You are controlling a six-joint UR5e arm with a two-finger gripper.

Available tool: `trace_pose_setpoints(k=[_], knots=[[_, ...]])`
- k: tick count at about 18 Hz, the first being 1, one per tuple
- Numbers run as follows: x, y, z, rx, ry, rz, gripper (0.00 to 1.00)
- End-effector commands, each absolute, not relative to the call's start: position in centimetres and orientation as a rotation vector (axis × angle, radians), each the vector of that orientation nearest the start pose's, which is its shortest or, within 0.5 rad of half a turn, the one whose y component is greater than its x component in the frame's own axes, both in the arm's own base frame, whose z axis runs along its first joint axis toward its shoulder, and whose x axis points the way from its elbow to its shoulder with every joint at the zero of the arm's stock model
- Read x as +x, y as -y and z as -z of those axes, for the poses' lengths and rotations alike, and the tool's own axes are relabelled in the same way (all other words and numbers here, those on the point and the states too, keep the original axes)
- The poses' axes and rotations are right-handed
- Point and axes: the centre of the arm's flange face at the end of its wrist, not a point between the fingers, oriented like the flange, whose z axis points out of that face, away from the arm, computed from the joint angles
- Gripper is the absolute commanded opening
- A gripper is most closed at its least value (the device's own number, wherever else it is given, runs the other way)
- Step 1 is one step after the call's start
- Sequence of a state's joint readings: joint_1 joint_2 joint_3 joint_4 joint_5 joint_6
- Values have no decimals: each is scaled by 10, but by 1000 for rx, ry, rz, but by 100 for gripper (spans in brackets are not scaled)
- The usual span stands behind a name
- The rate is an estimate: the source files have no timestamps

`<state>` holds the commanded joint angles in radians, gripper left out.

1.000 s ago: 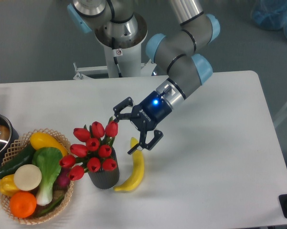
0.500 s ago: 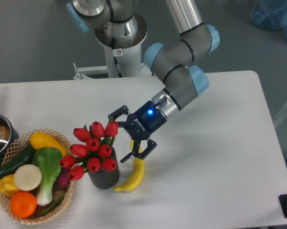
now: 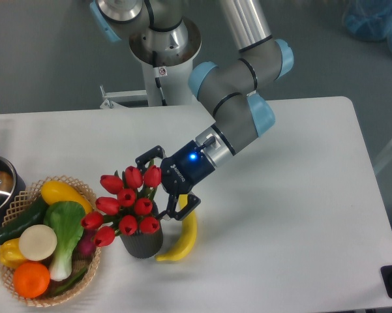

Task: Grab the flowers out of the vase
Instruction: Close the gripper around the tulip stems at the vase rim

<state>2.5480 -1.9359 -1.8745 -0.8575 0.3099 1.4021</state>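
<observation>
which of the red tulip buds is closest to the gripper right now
The topmost-right bud of the flowers; it sits right beside the open gripper, while the others lie farther left or lower.

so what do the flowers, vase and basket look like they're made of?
Flowers: likely plastic, glossy uniform red buds.
Vase: matte dark grey; plastic or ceramic, can't tell.
Basket: woven wicker, tan strands visible at the rim.

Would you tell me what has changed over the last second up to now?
The open gripper has moved left and slightly down to the right side of the flowers, gripping nothing yet. The flowers, vase, banana and basket stayed put.
</observation>
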Motion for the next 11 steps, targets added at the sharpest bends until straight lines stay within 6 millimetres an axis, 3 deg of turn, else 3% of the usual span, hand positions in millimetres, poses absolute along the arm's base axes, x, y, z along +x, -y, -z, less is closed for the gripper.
trace_pose_setpoints(k=[3, 11], knots=[[-333, -505, -291, -1859, -440, 483, 99], [-335, -509, -295, -1869, -415, 501, 64]])
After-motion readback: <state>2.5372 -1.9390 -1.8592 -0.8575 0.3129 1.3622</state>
